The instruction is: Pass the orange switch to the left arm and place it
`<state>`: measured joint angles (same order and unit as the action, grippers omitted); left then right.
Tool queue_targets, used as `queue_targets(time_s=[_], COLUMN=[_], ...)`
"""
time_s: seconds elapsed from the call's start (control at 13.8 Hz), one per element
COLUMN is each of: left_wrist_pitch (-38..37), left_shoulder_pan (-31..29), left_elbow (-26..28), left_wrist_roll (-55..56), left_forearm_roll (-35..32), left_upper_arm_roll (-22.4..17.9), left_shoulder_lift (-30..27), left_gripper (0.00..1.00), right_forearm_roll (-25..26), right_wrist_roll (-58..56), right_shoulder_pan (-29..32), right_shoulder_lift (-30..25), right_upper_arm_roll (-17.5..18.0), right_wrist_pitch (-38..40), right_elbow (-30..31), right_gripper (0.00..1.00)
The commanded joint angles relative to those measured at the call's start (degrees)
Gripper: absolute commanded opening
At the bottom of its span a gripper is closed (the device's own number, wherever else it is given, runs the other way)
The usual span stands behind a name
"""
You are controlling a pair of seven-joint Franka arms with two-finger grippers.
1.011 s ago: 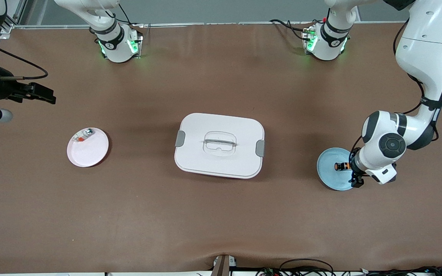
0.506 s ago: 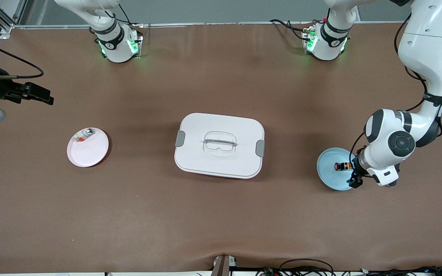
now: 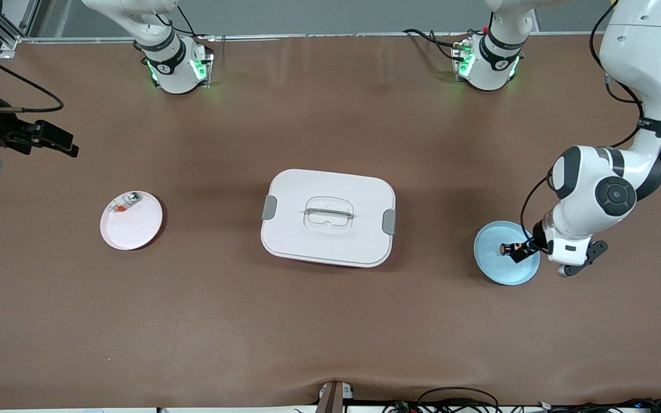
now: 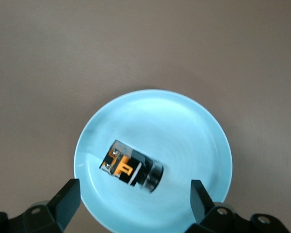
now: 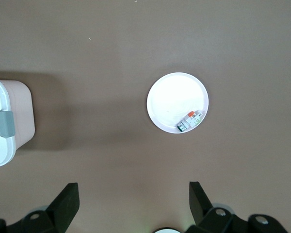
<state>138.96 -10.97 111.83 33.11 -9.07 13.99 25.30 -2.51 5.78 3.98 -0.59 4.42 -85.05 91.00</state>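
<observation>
The orange switch (image 3: 506, 249), a tiny black block with an orange end, lies on a round blue plate (image 3: 502, 269) toward the left arm's end of the table. My left gripper (image 3: 521, 250) hangs open just over that plate, beside the switch. In the left wrist view the switch (image 4: 131, 167) lies on the plate (image 4: 184, 126), just ahead of the gap between my open left gripper's (image 4: 134, 201) fingers, untouched. My right gripper (image 3: 69, 143) is open and empty above the table at the right arm's end. The white box (image 3: 329, 217) stands mid-table.
A pink plate (image 3: 135, 226) holding a clear-silver piece with a red bit (image 3: 124, 202) lies toward the right arm's end. The right wrist view shows that plate (image 5: 174, 97), the piece (image 5: 190, 120) and a corner of the box (image 5: 5, 121).
The left arm's wrist has swung and its gripper has shifted over the blue plate by the switch. The right gripper has hardly moved.
</observation>
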Motion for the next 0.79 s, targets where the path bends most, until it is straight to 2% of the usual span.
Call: queue_targets(time_s=[0.0,0.22,0.72], left_wrist_pitch=[1.14,1.05,0.61], left_shoulder_pan=[1.12,2.09,1.83], left_elbow=[3.48,5.50,6.03], left_wrist_roll=[-11.20,-21.58,-22.39], left_forearm_roll=[2.56,5.28,5.38], left_upper_arm_roll=[-0.72,-0.98,-1.16], left_shoulder_lift=[-3.41,-5.95,-12.81], left_gripper=[1.00,1.00,1.00], right_forearm_roll=[-1.10,-1.10,-1.01], right_wrist_roll=[0.11,0.81,4.50], right_shoulder_pan=[0.76,0.68,-1.87], right_shoulder_lift=[-2.39,-2.57,-2.57], right_upper_arm_roll=[0.41,0.50,0.85], right_wrist_pitch=[-1.69,-2.66,-2.75], right_elbow=[2.60,2.52,2.17], right_gripper=[1.00,1.00,1.00])
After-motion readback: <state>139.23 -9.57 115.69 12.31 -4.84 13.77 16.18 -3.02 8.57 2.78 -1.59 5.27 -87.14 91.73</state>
